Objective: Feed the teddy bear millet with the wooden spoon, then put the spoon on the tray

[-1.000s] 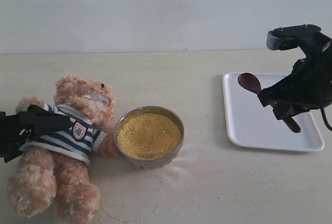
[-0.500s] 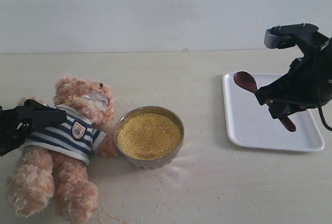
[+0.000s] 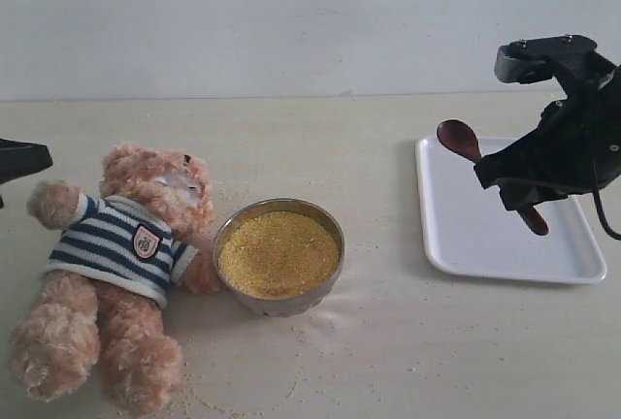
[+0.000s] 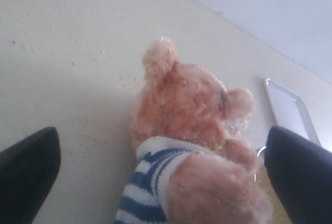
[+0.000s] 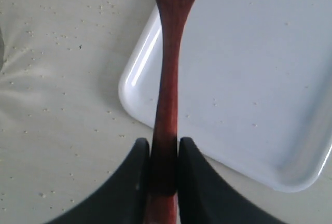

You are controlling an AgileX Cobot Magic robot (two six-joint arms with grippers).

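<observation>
The teddy bear [image 3: 116,264] lies on its back at the left of the table, beside the round metal bowl [image 3: 325,278] heaped with yellow millet [image 3: 278,254]. My left gripper [image 4: 161,141] is open and wide apart, clear of the bear [image 4: 187,105]; only one of its fingers [image 3: 21,159] shows at the exterior view's left edge. My right gripper [image 3: 506,191] is shut on the handle of the wooden spoon [image 3: 458,138], held tilted above the white tray [image 3: 485,244]. The right wrist view shows the handle [image 5: 168,79] pinched between both fingers [image 5: 136,169] over the tray's corner [image 5: 249,68].
Millet specks [image 3: 209,395] lie scattered on the table round the bear and the bowl, and a few on the tray. The tray's far edge [image 4: 288,112] shows beyond the bear in the left wrist view. A pale wall runs behind the table.
My left gripper has drawn back to the left off the bear's chest and arm, which now lies free. My right gripper has stayed almost in place with the spoon.
</observation>
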